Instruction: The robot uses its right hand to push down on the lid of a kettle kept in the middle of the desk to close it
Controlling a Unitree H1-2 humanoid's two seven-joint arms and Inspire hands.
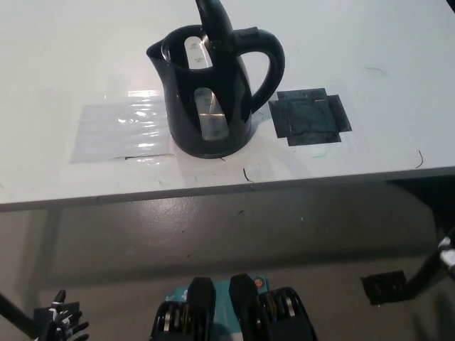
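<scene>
A black electric kettle [210,99] stands in the middle of the white desk [64,64], its handle to the right. Its lid [213,25] is tipped up and open above the mouth. My left hand [60,323] hangs low at the lower left, below the desk's front edge, with fingers spread and holding nothing. My black right arm [430,270] enters at the right edge, also below the desk and far from the kettle. Only a sliver of that hand shows at the frame border.
A black tape patch [311,117] lies on the desk right of the kettle. A shiny clear sheet [121,131] is stuck down to its left. The desk's front edge [213,190] runs across the middle of the view. A dark plate [384,288] sits on the floor.
</scene>
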